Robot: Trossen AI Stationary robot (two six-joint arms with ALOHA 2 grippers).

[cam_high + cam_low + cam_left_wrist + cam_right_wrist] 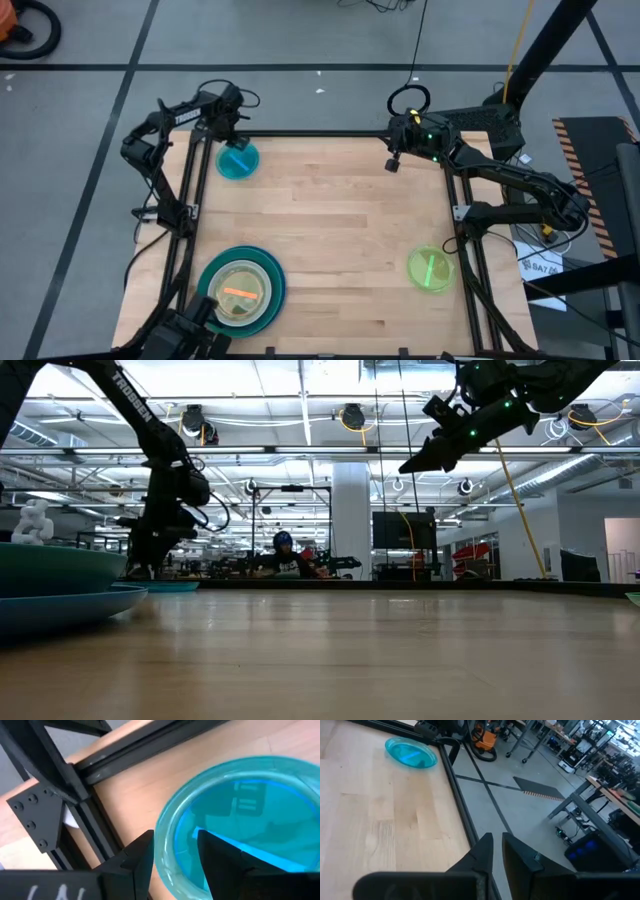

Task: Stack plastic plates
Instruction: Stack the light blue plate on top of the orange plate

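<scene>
A robotics lab or workshop — a wide hall with grey taped floor (300,40), ceiling lights (352,415), workbenches (600,795) — a seated person (283,552).

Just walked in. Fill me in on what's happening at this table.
A two-armed robot is stacking plastic plates. The left gripper is at the far left corner, its jaws straddling the rim of a small cyan plate that lies on the table. The right gripper waits raised over the far right corner, holding nothing. A stack of plates with a big blue one at the bottom sits near left, and a lime green plate lies alone at the right edge.
</scene>
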